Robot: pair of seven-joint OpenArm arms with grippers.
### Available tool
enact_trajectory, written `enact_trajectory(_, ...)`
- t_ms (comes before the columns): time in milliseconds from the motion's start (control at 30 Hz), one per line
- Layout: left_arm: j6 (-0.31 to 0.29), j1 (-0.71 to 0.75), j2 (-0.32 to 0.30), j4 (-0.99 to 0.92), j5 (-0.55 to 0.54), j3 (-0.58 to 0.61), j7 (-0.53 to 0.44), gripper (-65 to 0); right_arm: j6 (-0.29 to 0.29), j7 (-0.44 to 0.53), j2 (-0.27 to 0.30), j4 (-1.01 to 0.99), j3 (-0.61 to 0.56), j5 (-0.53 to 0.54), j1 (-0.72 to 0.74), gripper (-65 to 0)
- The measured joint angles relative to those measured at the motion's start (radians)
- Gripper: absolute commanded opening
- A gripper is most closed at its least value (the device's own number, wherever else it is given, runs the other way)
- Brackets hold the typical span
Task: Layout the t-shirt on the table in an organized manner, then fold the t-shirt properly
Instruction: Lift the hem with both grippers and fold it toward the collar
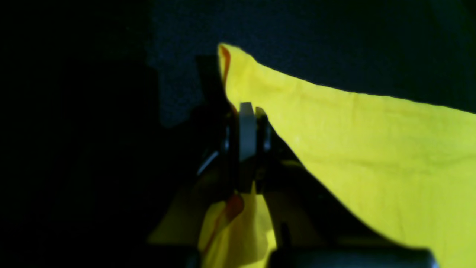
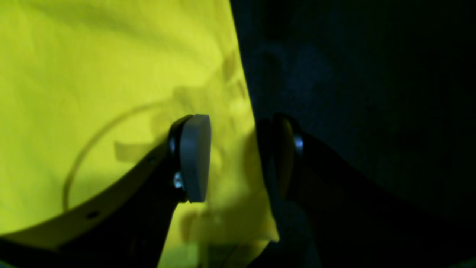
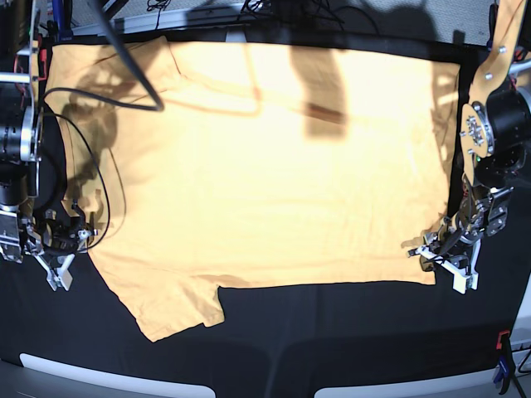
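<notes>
The pale yellow-orange t-shirt [image 3: 274,182] lies spread flat on the black table [image 3: 332,340], sleeves toward the left and hem toward the right. My left gripper [image 3: 438,253] is at the shirt's near right hem corner. In the left wrist view it [image 1: 247,109] is shut on a pinch of the t-shirt [image 1: 372,149], and fabric hangs below the fingers. My right gripper [image 3: 75,239] is at the shirt's left edge by the near sleeve. In the right wrist view it [image 2: 238,156] is open, with the edge of the t-shirt [image 2: 93,56] running between its pads.
Black cables [image 3: 124,83] loop over the shirt's far left part and cast shadows on it. A red-and-blue clamp [image 3: 502,365] sits at the near right table corner. The near sleeve [image 3: 170,311] reaches toward the front edge.
</notes>
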Motion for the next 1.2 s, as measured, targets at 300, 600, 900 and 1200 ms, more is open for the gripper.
enact_trajectory(300,0.001,0.0,0.0,0.0,-0.035,0.0,0.0,-65.0,0.083,0.024,-0.003,0.005,0.0,0.0,-0.017,-42.1)
enact_trajectory(600,0.0,0.003,0.001,0.0,-0.084,0.0,0.004,-65.0,0.108,0.049,-0.006,0.005,0.0,-0.001,-0.017,-65.0)
enact_trajectory(900,-0.181,0.006,-0.003,0.0,-0.082,0.0,-0.004,-65.0,0.108,-0.002,-0.004,0.08,0.0,-0.008,-0.029,-65.0)
enact_trajectory(1200,-0.201,0.125,-0.004,0.222,-0.18,0.0,0.106,-65.0,0.121,-0.013,0.091,0.335,0.0,0.103,-0.216,-65.0)
